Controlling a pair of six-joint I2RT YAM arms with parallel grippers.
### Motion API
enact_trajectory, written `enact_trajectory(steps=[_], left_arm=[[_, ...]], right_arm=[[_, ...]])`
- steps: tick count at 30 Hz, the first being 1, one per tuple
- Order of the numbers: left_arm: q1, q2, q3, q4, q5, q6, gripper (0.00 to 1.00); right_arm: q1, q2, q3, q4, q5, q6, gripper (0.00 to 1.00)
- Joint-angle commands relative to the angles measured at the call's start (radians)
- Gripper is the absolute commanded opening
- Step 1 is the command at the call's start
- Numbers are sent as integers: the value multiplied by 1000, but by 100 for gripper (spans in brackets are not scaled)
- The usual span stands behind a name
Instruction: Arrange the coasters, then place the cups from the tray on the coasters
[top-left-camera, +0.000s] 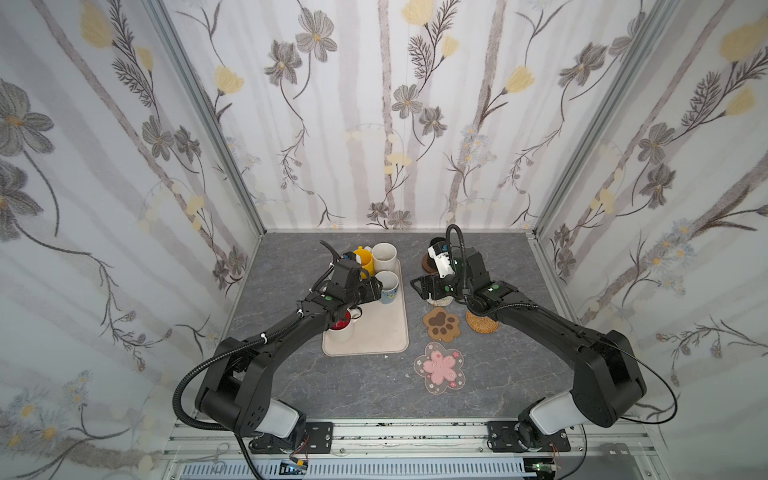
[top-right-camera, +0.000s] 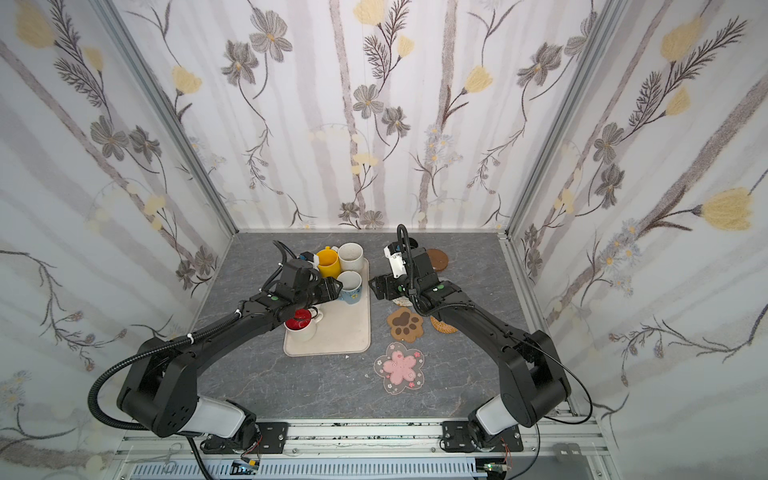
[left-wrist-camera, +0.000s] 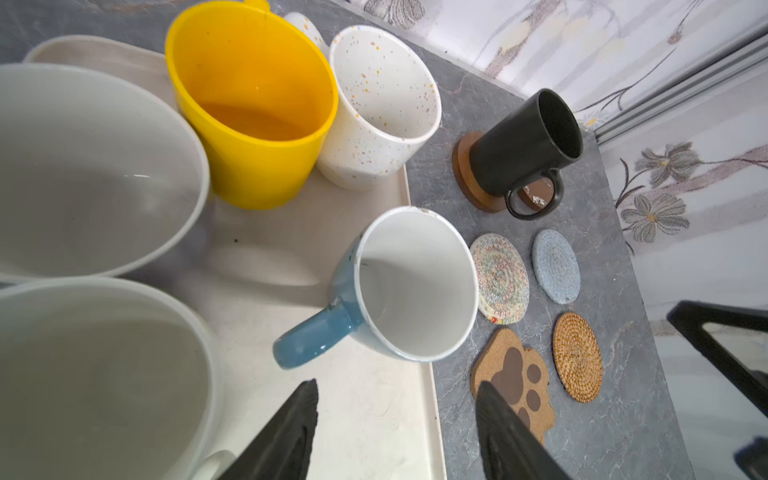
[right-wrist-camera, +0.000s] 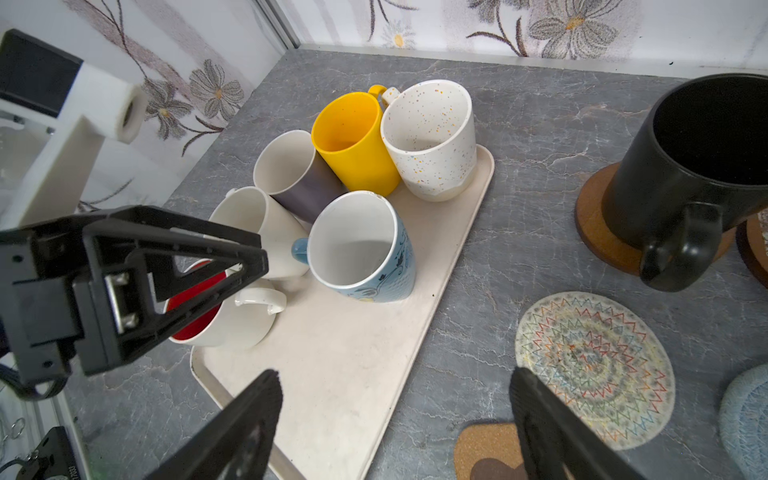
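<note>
Left gripper (left-wrist-camera: 397, 384) (jaws apart) hovers just beside the light blue cup (left-wrist-camera: 415, 286).

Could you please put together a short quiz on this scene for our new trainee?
1. True or false: the black mug stands on a wooden coaster.
2. How many mugs stand on the tray? A four, B six, C seven.
3. Fill in: the left end effector is ___ and holds nothing.
Key: 1 true; 2 B; 3 open.
</note>
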Motion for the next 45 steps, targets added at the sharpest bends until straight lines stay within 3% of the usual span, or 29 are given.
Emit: enact_trajectory(steps=[1,4,6,19,25,45], left_arm=[[29,16,27,-34,-5,17,64],[36,35,49,-44,-24,27,63],[36,49,64,-56,-43,36,61],[39,121,94,-66,-37,66,52],[32,132,78,-66,-45,61,37],[-20,168,83,-61,-75,48,27]], right_arm=[[1,-35,-16,53,-25,18,88],[1,-86,-37,51,-20,18,90],[2,-115,-53,45,-11,18,99],[3,-226,-114,48,17,18,100],[2,-235,-120,53,19,18,100],[3,-232,-123,55,17,23,100]])
